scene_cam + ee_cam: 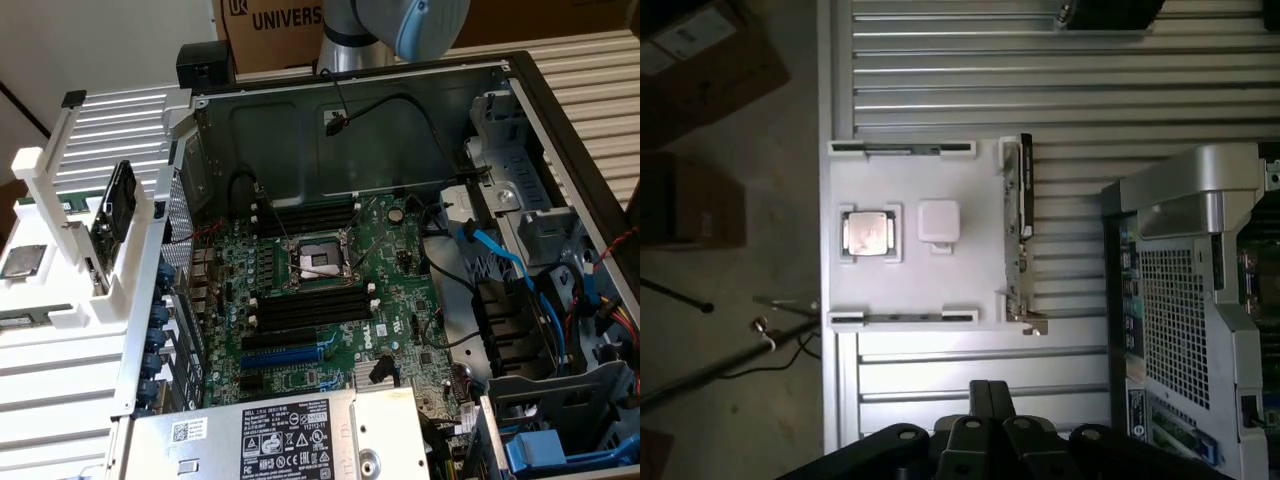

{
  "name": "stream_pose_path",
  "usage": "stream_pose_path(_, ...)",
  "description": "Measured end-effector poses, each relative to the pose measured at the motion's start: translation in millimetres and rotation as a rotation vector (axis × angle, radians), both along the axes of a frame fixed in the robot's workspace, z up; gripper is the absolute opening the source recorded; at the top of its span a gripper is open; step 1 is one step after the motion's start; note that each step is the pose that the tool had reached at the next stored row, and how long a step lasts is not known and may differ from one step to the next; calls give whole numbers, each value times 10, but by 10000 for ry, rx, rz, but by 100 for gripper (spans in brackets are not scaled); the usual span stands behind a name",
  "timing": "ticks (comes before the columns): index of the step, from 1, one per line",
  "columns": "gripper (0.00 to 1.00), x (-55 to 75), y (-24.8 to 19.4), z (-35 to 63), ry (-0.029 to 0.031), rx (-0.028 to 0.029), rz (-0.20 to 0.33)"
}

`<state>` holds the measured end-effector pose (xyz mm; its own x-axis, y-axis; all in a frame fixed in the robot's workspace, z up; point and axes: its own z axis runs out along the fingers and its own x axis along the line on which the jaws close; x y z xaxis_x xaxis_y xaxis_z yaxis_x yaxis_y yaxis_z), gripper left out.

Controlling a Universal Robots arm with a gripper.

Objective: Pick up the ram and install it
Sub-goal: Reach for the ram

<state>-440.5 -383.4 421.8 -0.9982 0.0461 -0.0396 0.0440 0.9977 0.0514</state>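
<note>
Nearest the onlooker, a grey power supply (270, 430) with a printed label lies at the front edge of the open computer case (560, 110). Behind it, the green motherboard (400, 270) carries a blue expansion slot (300, 355), a bank of black memory slots (310, 305) and, beyond these, the square processor socket (318, 260). To the exterior view's left, a white fixture (130, 290) sits on the slatted metal surface (940, 70) just beside the case. The ram (120, 200) sits in the holders along the fixture's front and back edges, outside the case and not yet installed. A processor chip (867, 233) rests in a square recess further out on the fixture. The tool (987, 388) hangs above the surface, well apart from the ram, fingers pressed together and gripping nothing. At the far side, the robot arm (400, 25) rises behind the case wall, before a cardboard box (270, 20)
</note>
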Motion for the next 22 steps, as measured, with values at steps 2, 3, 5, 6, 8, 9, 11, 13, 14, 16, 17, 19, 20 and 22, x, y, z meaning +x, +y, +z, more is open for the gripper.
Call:
stream_pose_path(2,10,-23,12,-12,-2,1,64)
stream_pose_path(3,10,-31,15,-17,-1,2,120)
stream_pose_path(5,10,-43,18,-32,0,5,346)
stream_pose_path(6,10,-47,20,-44,-1,18,556)
stream_pose_path(8,10,-50,37,-62,0,40,709)
stream_pose_path(9,10,-50,46,-68,-2,47,734)
stream_pose_path(11,10,-60,74,-76,-2,58,758)
stream_pose_path(13,10,-82,99,-83,-2,63,774)
stream_pose_path(14,10,-96,115,-85,-1,65,778)
stream_pose_path(16,10,-125,152,-92,-2,65,783)
stream_pose_path(17,10,-139,171,-95,-3,66,785)
stream_pose_path(19,10,-171,207,-98,0,66,790)
stream_pose_path(20,10,-194,227,-102,-3,66,792)
stream_pose_path(22,10,-320,328,-112,-1,66,796)
